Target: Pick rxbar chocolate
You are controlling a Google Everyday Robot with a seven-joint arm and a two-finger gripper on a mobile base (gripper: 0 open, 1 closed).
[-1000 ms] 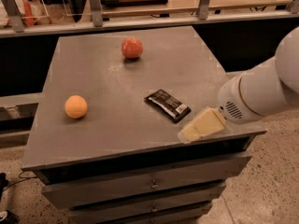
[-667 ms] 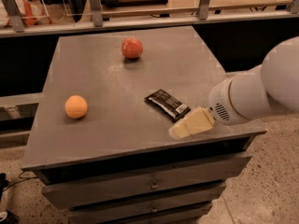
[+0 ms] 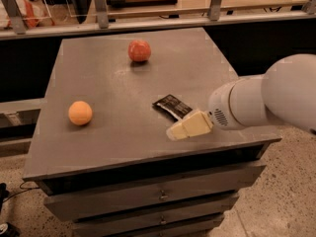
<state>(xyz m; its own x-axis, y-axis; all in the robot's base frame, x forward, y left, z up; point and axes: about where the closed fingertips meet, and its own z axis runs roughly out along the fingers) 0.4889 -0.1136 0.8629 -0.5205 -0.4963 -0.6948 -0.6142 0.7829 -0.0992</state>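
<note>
The gripper (image 3: 176, 131) is sliding in from the right. A second ago it hung out by the table's right edge, and now its cream tip has crept leftward until it sits at the near right end of the bar, low over the surface. From where I stand I can't say whether it is open or closed, or whether it is touching the wrapper yet. Sweeping across the grey cabinet top (image 3: 113, 83), the orange (image 3: 80, 113) on the left hasn't budged, and neither has the red fruit (image 3: 139, 50) further back. Both are well clear of the action. The rxbar chocolate (image 3: 171, 105) lies flat where it was, right of centre and angled, its far corner pointing left and its near end tucked under the gripper's tip. So this looks like the closing approach: lined up on the right thing, nothing picked yet. The arm (image 3: 242, 105) reaches in from the right, its fat white wrist housing tilted about halfway down toward the bar, with the big rounded link behind it filling the right edge of my view.
</note>
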